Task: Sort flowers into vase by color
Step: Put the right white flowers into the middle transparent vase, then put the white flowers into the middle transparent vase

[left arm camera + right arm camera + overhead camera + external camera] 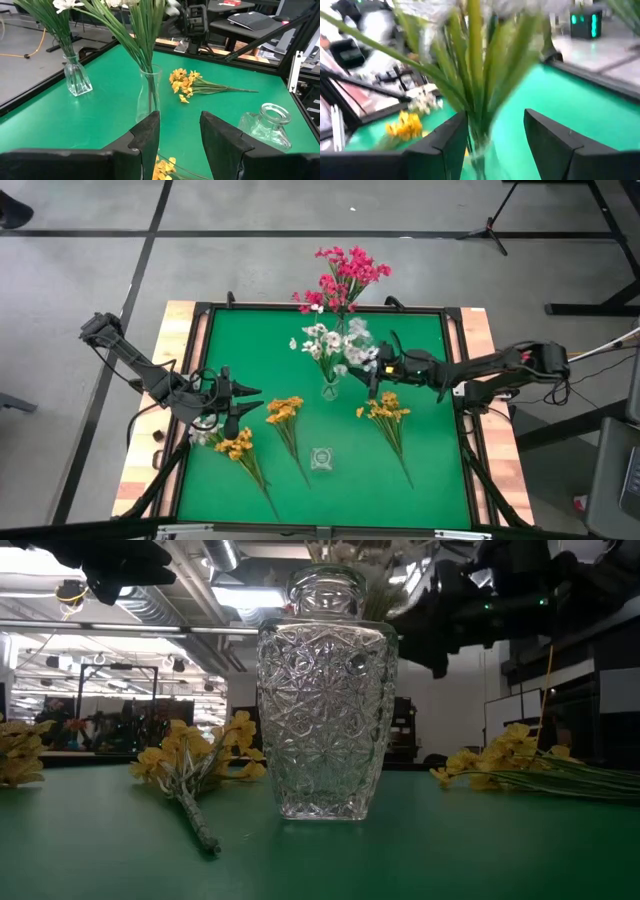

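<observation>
Currently my left gripper [252, 402] is open, empty, beside two yellow sprigs [284, 412] lying on the worktop [420, 470]. White flowers [330, 345] sit in the middle vase [329, 388], pink [342, 278] farther back. Right gripper [372, 376] is open around the white stems. Sprigs look light and floppy; I'd pinch mid-stem, gently.

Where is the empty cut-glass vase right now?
In the high view the empty cut-glass vase stands near the front middle of the green mat, between two yellow sprigs: one on its left, another on its right.
</observation>
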Controlling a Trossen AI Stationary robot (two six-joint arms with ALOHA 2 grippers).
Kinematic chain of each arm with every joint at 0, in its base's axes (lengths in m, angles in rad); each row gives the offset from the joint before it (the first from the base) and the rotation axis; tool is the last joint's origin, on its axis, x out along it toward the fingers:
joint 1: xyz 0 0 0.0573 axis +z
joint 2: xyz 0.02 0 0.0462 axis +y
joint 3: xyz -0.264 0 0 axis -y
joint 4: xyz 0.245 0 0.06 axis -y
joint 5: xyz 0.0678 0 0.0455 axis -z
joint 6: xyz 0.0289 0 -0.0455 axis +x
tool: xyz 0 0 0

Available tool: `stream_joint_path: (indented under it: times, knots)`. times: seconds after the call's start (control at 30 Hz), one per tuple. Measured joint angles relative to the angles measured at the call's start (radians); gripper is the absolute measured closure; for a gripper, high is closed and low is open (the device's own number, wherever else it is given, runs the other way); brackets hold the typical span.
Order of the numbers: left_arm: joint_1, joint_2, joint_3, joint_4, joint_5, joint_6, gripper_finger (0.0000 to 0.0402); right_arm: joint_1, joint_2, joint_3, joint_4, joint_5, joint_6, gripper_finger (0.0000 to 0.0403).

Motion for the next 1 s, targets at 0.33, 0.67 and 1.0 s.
stream_joint_path:
  times: [0.33,0.67,1.0]
  knots:
    - [0.0,0.0,0.0,0.006,0.062,0.0,0.0264,0.001,-0.172,0.0,-0.335,-0.063,0.096,0.0208]
    - [-0.07,0.003,0.0,-0.07,0.382,-0.146,0.0264,0.001,-0.294,0.0,-0.495,-0.091,0.124,0.0208]
    - [-0.163,0.199,0.0,-0.083,0.418,-0.242,0.0264,0.001,-0.299,0.0,-0.521,-0.109,0.131,0.0208]
